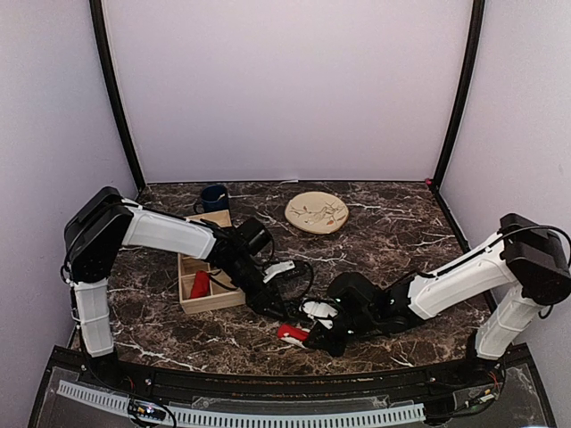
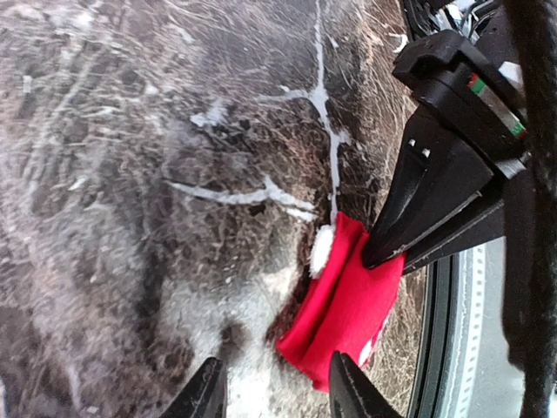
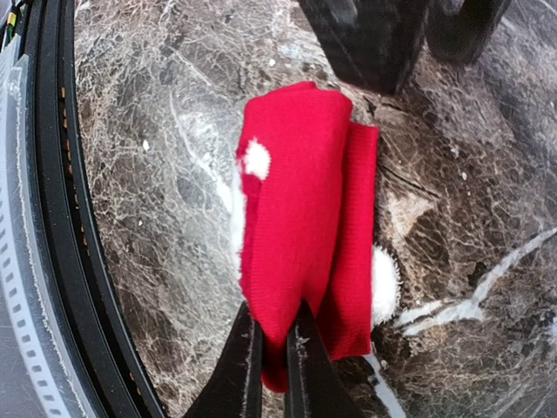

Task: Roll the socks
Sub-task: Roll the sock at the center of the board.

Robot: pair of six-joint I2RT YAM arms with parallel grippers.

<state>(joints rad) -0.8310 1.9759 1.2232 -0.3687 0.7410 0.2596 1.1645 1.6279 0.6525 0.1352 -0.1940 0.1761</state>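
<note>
Worktop (image 1: pixel 393 232): dark marble, white veins.
Socks (image 1: pixel 293 333): red folded bundle, lower centre of overhead frame.
Right claw (image 3: pixel 274 324): pinching the bundle's end.
Left claw (image 2: pixel 274 387): spread, just beside the bundle.

look: socks (image 3: pixel 300 218), bright red knit with small fluffy white spots
state: folded over into a chunky layered bundle, a thicker fold on top of a flatter one
count: can't tell if it's one sock or both in there
pose: lying flat
spot: on the dark marble table (image 1: pixel 384 232), right by the front edge, about mid-width
grip: one end pinched tight in the right gripper (image 3: pixel 275 313)
</note>
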